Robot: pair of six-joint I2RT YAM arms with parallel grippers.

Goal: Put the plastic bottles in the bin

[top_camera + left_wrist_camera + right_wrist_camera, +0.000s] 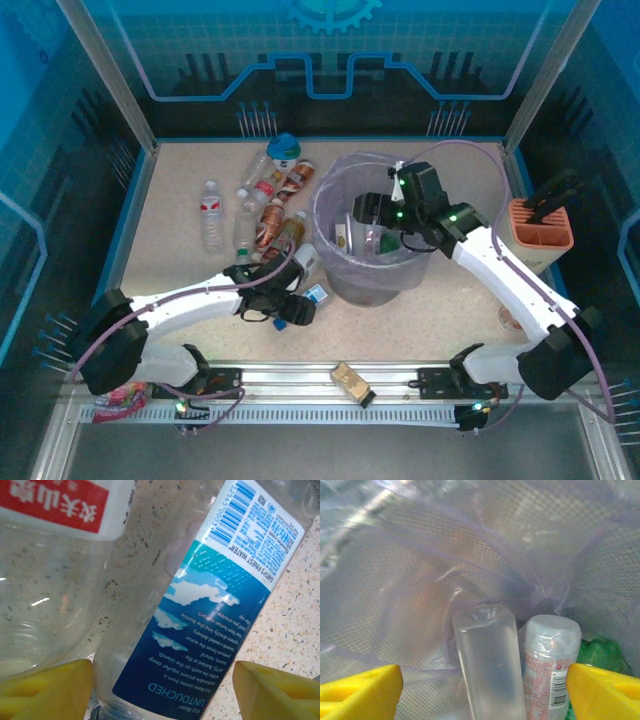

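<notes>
Fingers (pixel 47 687) of the left tool (pixel 162 692) stand apart, released, one on each side of a blue-label bottle (pixel 200 630) lying on the speckled surface (pixel 300 605). That bottle's long axis runs away from the wrist, neck end close in and body leaning off to the right. The jaws therefore span its width, not its length, and closing them should take the body squarely, I judge. A red-label bottle (pixel 55 580) lies just beside it on the left, close to that finger, and might get nudged or pinched along. From above, this tool (pixel 288 308) sits just left of the bin (pixel 352 285), so the left arm is the nearer one for this bottle. Farther out, more bottles (pixel 262 205) lie loose to the left of the bin. Over the bin, the right tool (pixel 373 213) is spread wide, grasping nothing. Below it, inside the bag (pixel 420 580), lie a clear bottle (pixel 487 665), a red-and-white-label bottle (pixel 547 680) and a green bottle (pixel 600 652).
</notes>
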